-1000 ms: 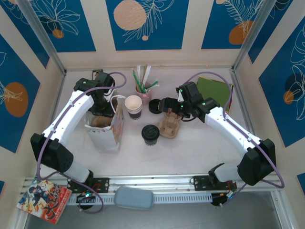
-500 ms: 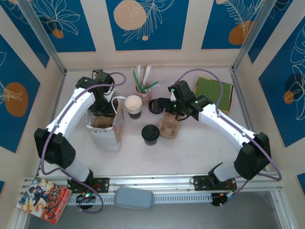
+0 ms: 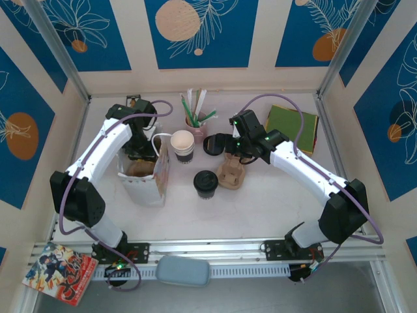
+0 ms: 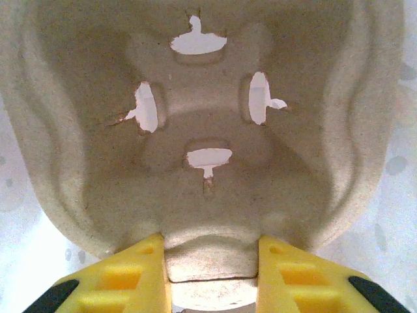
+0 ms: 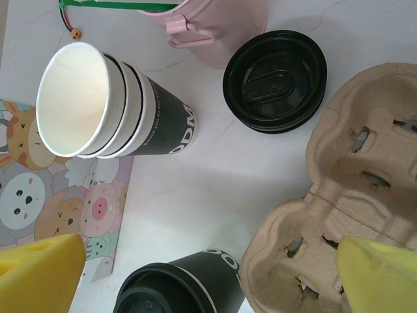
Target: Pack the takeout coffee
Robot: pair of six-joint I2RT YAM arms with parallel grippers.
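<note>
— white surface (image 3: 260,208), blue-panelled walls behind. where's the takeout coffee (image 3: 205,183)?
— just right of the white paper bag (image 3: 146,186), apart from it, upright, black lid on top, so its long axis is vertical.
— left side?
— my left gripper (image 4: 212,267) hangs over the bag's mouth, jaws clenched on the rim of a pulp cup carrier (image 4: 208,130). i'd count that arm busy.
— and the right?
— my right gripper (image 5: 208,261) is released, jaws spread wide, holding nothing. it sits further right of the bag than the coffee, toward the back wall. in its wrist camera the coffee lies at the bottom edge, between the two yellow pads (image 5: 39,270).
— so who takes it?
— the right arm, i judge: nearer and free. the jaws would need to draw toward the arm bases and drop to straddle the cup's sides.
</note>
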